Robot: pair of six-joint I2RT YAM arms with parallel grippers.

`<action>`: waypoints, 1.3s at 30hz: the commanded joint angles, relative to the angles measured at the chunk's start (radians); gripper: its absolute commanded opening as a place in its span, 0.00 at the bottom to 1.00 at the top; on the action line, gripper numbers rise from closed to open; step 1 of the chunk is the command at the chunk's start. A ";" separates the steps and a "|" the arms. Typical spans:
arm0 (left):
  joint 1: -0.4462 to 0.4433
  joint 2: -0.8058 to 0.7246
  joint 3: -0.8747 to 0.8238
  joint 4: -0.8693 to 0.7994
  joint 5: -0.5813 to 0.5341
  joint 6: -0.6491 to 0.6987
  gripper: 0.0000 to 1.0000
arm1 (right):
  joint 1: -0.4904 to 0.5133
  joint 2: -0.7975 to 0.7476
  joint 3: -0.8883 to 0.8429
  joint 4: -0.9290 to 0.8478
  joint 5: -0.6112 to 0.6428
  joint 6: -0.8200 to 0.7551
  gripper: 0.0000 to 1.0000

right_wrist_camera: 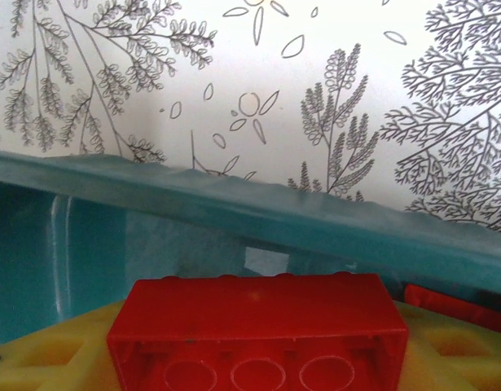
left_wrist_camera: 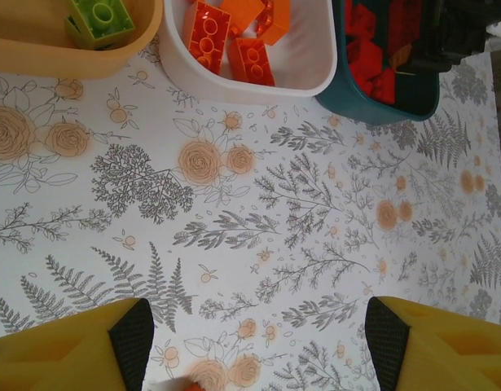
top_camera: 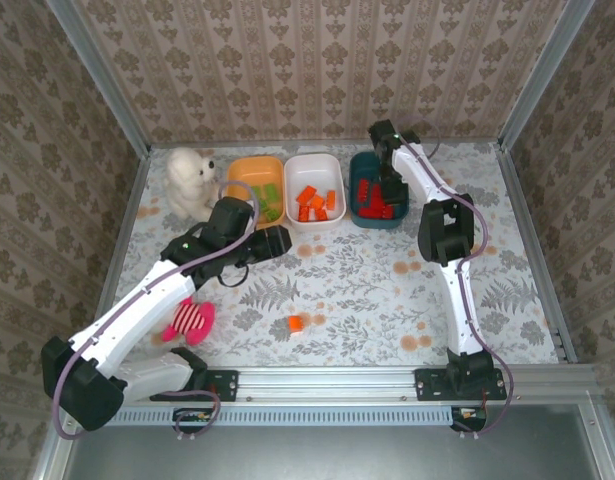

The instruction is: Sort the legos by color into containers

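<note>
Where your right end effector (top_camera: pixel 392 192) hangs over the dark teal rounded-rectangular plastic bin (top_camera: pixel 359 218), a red studded plastic brick (right_wrist_camera: pixel 258 334) sits between its yellow fingers (right_wrist_camera: pixel 46 358). Its hollow underside faces the wrist camera and the bin's teal wall is just behind it. You can see the brick flush against a finger on either side, but you cannot tell whether they press it or merely flank it.

More red bricks (top_camera: pixel 370 200) lie in that bin. Just left of it stands the white rounded-rectangular plastic bin (top_camera: pixel 315 160), which holds orange bricks (top_camera: pixel 312 203). Left again is the orange rounded-rectangular plastic bin (top_camera: pixel 249 172), with light green bricks (top_camera: pixel 272 197) in it. The three bins stand side by side along the far part of the floral-patterned desk (top_camera: pixel 387 300).

One small orange brick (top_camera: pixel 295 323) lies alone on the desk, well apart from the bins and toward the near edge. Your left end effector (left_wrist_camera: pixel 258 346) is open with nothing between its black pads (left_wrist_camera: pixel 134 342), and it is held over bare desk in front of the white bin.

A white fluffy stuffed animal (top_camera: pixel 192 178) stands just left of the orange bin. A pink striped plush toy (top_camera: pixel 190 320) lies beside your left arm near the front left.
</note>
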 commanded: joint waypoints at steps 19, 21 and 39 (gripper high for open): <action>-0.102 -0.055 -0.144 -0.241 0.180 0.151 0.84 | 0.012 -0.222 0.101 0.041 0.002 -0.200 0.86; -0.131 -0.054 -0.165 -0.232 0.162 0.108 0.84 | 0.037 -0.293 0.060 0.085 0.013 -0.307 0.85; -0.423 0.421 0.021 -0.295 -0.044 -0.353 0.79 | 0.423 -1.476 -1.418 0.736 -0.330 -1.094 0.79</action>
